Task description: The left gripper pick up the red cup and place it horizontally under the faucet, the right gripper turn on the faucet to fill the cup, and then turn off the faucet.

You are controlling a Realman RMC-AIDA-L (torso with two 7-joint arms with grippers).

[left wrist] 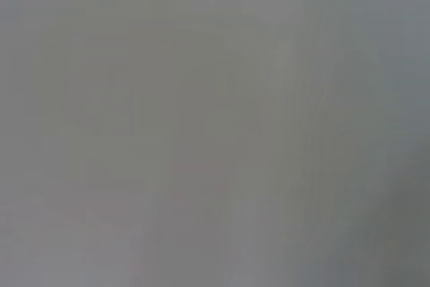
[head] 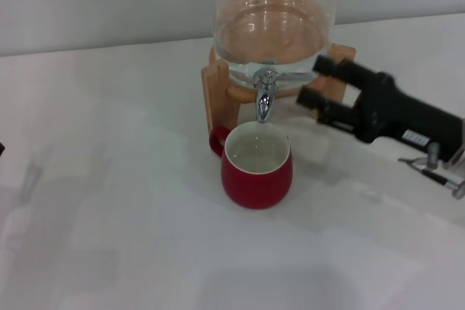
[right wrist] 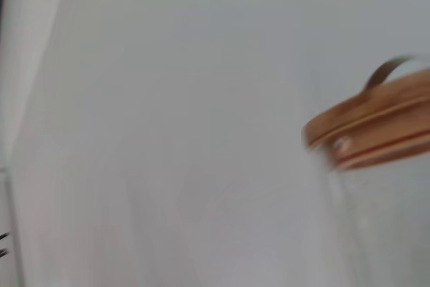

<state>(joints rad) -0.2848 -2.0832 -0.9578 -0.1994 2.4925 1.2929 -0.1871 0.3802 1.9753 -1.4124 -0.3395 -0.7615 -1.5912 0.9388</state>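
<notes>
The red cup stands upright on the white table, its handle pointing back left. Its cream inside holds clear water. It sits directly below the spout of the chrome faucet, which is mounted on the glass dispenser with a wooden stand. No stream shows from the spout. My right gripper is open to the right of the faucet, with its two jaw tips just at the end of the lever. My left gripper is out of view, and the left wrist view shows only blank grey.
The white table spreads wide to the left and front of the cup. Metal fittings of the right arm hang low at the right edge. The right wrist view shows the dispenser's wooden lid.
</notes>
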